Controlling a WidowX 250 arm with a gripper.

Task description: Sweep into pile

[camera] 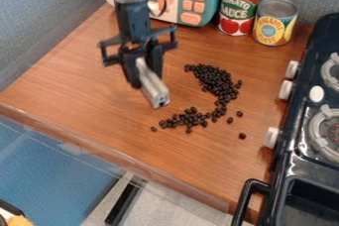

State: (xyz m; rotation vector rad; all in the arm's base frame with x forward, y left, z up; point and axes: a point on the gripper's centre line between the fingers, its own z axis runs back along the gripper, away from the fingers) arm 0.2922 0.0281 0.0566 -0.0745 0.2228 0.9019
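"What does the gripper (145,74) hold?"

"It holds a grey tool (155,90), left of the black beans (218,84) on the counter (86,88)."

"Which step is this?"

"Gathering, it seems: the beans make a loose curve, so the tool should next push them inward."

Even light leaves glints on the stove (289,165).

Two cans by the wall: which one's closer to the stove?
The shorter can, yellow-and-blue label, is closer to the stove; the taller can, red-and-green label, is farther off.
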